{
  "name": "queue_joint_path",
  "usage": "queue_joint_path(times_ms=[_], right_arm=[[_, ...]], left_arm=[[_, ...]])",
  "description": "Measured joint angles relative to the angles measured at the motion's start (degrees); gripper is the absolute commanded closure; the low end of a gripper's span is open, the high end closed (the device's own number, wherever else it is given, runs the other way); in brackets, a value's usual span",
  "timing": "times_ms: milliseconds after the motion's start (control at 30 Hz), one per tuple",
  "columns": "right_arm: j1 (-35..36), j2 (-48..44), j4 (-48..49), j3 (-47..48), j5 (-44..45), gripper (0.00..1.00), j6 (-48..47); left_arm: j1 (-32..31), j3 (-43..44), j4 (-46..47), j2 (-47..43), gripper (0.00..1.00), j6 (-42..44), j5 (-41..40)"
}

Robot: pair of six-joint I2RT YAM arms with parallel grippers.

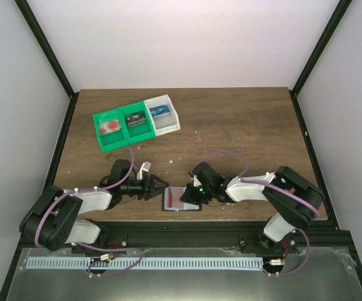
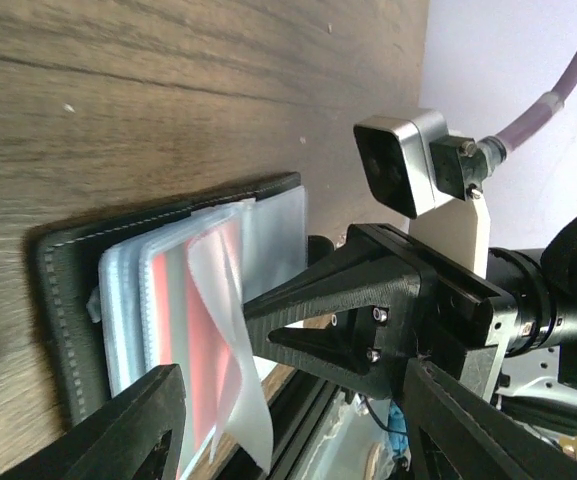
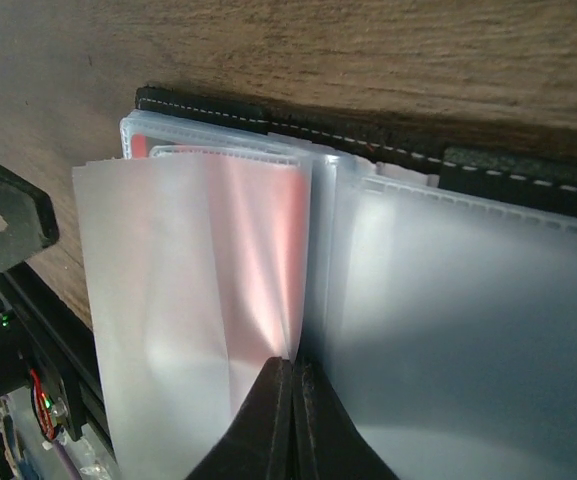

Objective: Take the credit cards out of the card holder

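Note:
The black card holder (image 1: 181, 199) lies open near the table's front edge, its clear sleeves (image 2: 128, 300) fanned out. A red credit card (image 3: 268, 230) shows through a sleeve (image 2: 233, 330) that stands lifted and curled. My right gripper (image 3: 293, 362) is shut on that sleeve's edge at the fold, reaching in from the right (image 1: 188, 195). My left gripper (image 1: 162, 188) hovers open at the holder's left side. Its two fingers (image 2: 138, 425) straddle the lifted sleeve without touching it. The holder's stitched black cover (image 3: 368, 150) lies flat on the wood.
A green-and-white three-compartment tray (image 1: 137, 133) stands at the back left. It holds a reddish card (image 1: 110, 127), a black item (image 1: 135, 119) and a blue item (image 1: 159, 113). A black rail (image 1: 187, 229) runs along the table's near edge just in front of the holder.

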Motion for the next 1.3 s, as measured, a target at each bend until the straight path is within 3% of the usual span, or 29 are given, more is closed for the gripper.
queue_joint_path(times_ms=[600,1000,1300], right_arm=[[0.0,-0.96,2.43,-1.66,-1.38,0.99,0.2],[0.0,-3.85,1.66,-1.92,-0.72,0.82,0.42],[0.0,-10.34,-1.29,-3.13,2.25,0.8,0.35]], left_arm=[[-9.77,3.04,10.99,13.05,0.52,-5.25,-3.65],[-9.94,3.45,14.34,13.88,0.55,-7.58,-3.63],[-13.14,5.35,16.9,15.28,0.54,-10.73,-3.23]])
